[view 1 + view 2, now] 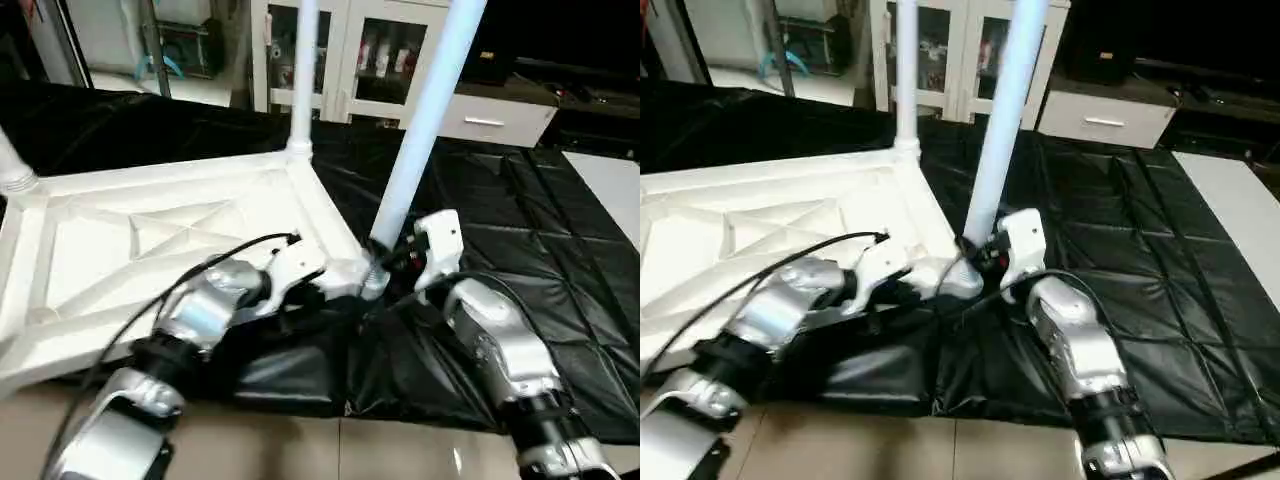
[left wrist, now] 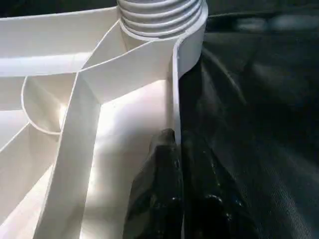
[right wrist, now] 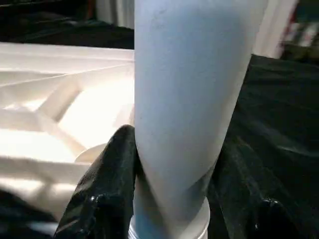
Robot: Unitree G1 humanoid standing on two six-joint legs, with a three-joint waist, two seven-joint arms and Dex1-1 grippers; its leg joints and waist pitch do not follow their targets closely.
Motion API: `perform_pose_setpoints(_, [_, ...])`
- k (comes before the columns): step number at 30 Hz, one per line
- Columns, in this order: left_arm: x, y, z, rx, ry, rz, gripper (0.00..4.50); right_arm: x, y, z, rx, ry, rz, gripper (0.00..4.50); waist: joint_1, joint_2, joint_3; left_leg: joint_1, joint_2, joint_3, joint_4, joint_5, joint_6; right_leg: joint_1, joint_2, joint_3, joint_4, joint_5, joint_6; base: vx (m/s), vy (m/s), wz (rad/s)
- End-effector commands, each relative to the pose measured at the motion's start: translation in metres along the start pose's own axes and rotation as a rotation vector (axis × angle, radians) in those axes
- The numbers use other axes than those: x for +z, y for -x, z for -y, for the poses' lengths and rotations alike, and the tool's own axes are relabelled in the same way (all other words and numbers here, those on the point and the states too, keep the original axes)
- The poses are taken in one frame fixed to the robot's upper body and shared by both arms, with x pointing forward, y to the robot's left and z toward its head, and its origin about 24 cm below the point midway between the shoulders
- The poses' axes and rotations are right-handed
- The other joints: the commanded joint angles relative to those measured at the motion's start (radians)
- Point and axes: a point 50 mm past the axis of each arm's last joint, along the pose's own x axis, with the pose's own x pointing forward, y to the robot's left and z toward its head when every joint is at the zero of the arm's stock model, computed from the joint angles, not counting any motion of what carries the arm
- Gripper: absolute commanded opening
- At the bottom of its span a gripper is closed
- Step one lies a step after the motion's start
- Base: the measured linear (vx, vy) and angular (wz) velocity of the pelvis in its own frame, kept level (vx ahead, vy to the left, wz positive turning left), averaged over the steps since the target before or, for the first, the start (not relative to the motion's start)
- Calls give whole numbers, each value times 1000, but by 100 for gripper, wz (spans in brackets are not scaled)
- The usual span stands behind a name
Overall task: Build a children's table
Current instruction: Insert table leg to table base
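So the leg (image 1: 425, 115) in play stands with its foot at the near right corner socket (image 1: 372, 280) of the upside-down table top (image 1: 150, 240), long axis running up and leaning away to the right rather than dead vertical. That lean is my worry: if it gets turned or pushed while off-axis, the thread could cross or jam, or the foot could pop out of the socket. The right pincer (image 3: 169, 199) is clamped around the leg just above its base, one black finger each side. The left pincer (image 2: 177, 189) is pinched shut on the top's raised rim (image 2: 175, 99) near that corner; if it slips, the whole top could skate on the black sheet (image 1: 520, 250) on the floor. Another leg (image 1: 303, 70) stands upright at the far corner.
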Motion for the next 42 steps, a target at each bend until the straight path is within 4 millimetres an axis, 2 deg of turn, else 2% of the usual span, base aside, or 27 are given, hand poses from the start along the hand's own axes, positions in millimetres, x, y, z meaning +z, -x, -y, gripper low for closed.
perform_pose_setpoints(1, [21,-11,15,-53,-7,68,0,-56,21,32,-237,-46,-266,182,-1,11,-22,9,66,-38,-96,-506,-40,3,-80,45,-76,-440,-147,0,0,0])
perform_pose_setpoints(2, [28,-14,18,-46,1,84,0,-56,19,32,-246,-46,-266,182,-1,10,-22,8,67,-37,-95,-491,-37,3,-81,47,-74,-425,-152,0,0,0])
perform_pose_setpoints(4, [41,-20,25,-37,-8,107,0,-56,14,31,-266,-50,-264,182,5,9,-26,6,66,-28,-90,-409,-17,9,-82,51,-70,-361,-173,0,0,0])
perform_pose_setpoints(7, [47,-27,32,-39,-19,119,0,-54,10,31,-285,-57,-258,182,9,6,-29,2,65,-20,-85,-326,10,16,-82,53,-63,-297,-187,0,0,0])
perform_pose_setpoints(8, [48,-28,34,-41,-20,120,0,-54,9,31,-290,-59,-256,182,9,5,-29,0,65,-19,-85,-313,15,18,-80,52,-61,-284,-191,0,0,0])
perform_pose_setpoints(9, [51,-31,38,-46,-21,124,0,-53,7,31,-299,-63,-254,182,12,5,-29,1,65,-18,-84,-309,23,17,-79,50,-63,-308,-188,0,0,0])
perform_pose_setpoints(12, [58,-34,39,-29,-9,131,0,-53,4,30,-308,-66,-254,182,15,5,-32,1,66,-17,-82,-293,24,18,-78,50,-60,-299,-186,0,0,0])
perform_pose_setpoints(13, [60,-34,39,-23,-3,134,0,-52,3,30,-311,-68,-254,182,17,4,-35,3,66,-15,-80,-279,26,16,-76,50,-57,-277,-193,0,0,0])
perform_pose_setpoints(14, [61,-34,39,-20,-1,135,0,-53,2,30,-314,-71,-255,182,18,7,-35,2,65,-14,-79,-271,26,17,-76,50,-55,-263,-198,0,0,0])
perform_pose_setpoints(16, [62,-34,39,-16,6,138,0,-53,1,30,-324,-76,-256,182,19,3,-36,-2,62,-12,-75,-238,37,20,-75,51,-50,-218,-209,0,0,0])
perform_pose_setpoints(18, [62,-34,40,-17,12,141,0,-53,0,30,-326,-78,-255,182,19,4,-37,-4,62,-12,-73,-225,44,23,-74,51,-45,-202,-216,0,0,0])
perform_pose_setpoints(21, [59,-34,39,-11,18,133,0,-53,-1,29,-332,-99,-251,182,19,4,-39,-4,62,-9,-69,-184,57,26,-71,48,-38,-127,-239,0,0,0])
perform_pose_setpoints(23, [64,-36,40,-8,31,137,0,-53,-2,29,-347,-115,-251,182,19,3,-36,-3,64,-9,-71,-193,60,26,-72,48,-39,-140,-243,0,0,0])
perform_pose_setpoints(25, [78,-41,42,6,62,165,0,-52,-5,29,-368,-117,-253,182,17,5,-32,1,63,-9,-73,-238,44,21,-71,48,-47,-217,-234,0,0,0])
perform_pose_setpoints(26, [83,-43,44,8,70,174,0,-52,-6,29,-380,-122,-251,182,18,11,-32,3,64,-11,-74,-253,34,19,-72,48,-48,-236,-230,0,0,0])
perform_pose_setpoints(27, [87,-46,47,11,70,179,0,-50,-8,29,-402,-134,-243,182,16,9,-38,-1,64,-14,-73,-246,21,23,-71,48,-44,-207,-221,0,0,0])
perform_pose_setpoints(29, [87,-47,50,6,68,179,0,-49,-10,28,-414,-145,-234,182,15,7,-40,-3,63,-13,-70,-218,26,25,-69,48,-39,-149,-227,0,0,0])
perform_pose_setpoints(31, [86,-48,52,-2,70,177,0,-48,-11,28,-417,-152,-229,182,15,5,-42,-5,59,-9,-65,-179,55,28,-70,47,-33,-83,-244,0,0,0])
perform_pose_setpoints(33, [80,-48,52,-3,67,162,0,-47,-13,26,-415,-160,-221,182,17,8,-39,-5,60,-7,-65,-182,68,28,-71,46,-36,-97,-250,0,0,0])
perform_pose_setpoints(36, [79,-47,46,18,67,154,0,-46,-15,24,-414,-161,-216,182,15,8,-37,-5,62,-10,-70,-219,56,26,-70,45,-41,-164,-239,0,0,0])
perform_pose_setpoints(39, [79,-46,45,26,66,153,0,-46,-15,25,-416,-146,-218,182,14,9,-38,-3,62,-11,-69,-227,44,25,-68,46,-41,-160,-234,0,0,0])
perform_pose_setpoints(42, [79,-46,44,29,67,154,0,-45,-15,25,-402,-159,-211,182,14,9,-38,-2,61,-10,-69,-225,46,25,-68,46,-40,-146,-237,0,0,0])
